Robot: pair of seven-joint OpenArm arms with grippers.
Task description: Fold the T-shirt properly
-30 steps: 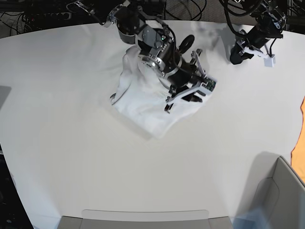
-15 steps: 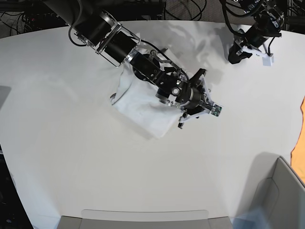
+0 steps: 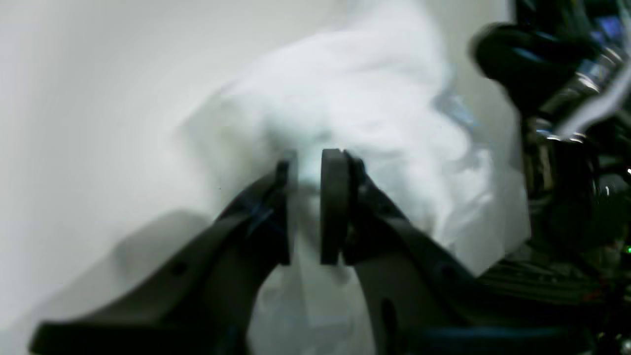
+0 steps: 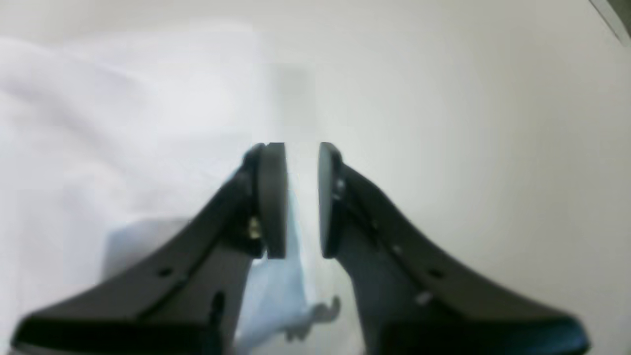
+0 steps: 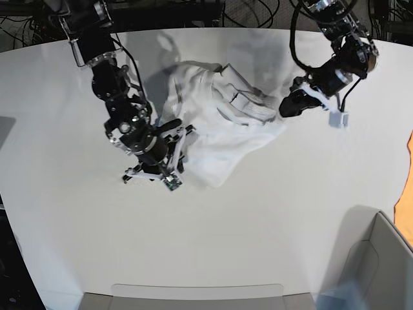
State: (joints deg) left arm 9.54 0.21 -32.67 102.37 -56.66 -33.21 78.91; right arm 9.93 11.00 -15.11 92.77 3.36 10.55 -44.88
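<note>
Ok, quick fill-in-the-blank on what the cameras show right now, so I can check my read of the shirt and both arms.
1. The T-shirt is coloured ____.
2. In the base view, the left gripper is at the shirt's ____ edge.
3. The T-shirt lies crumpled on a white ____.
4. At the base view's right edge shows a strip of ____ cloth.

Missing words: white; right; table; orange

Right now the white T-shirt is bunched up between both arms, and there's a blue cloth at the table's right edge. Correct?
Almost. The T-shirt does lie crumpled between the two arms, but the cloth at the table's right edge is orange, not blue. The base view shows it.
</note>
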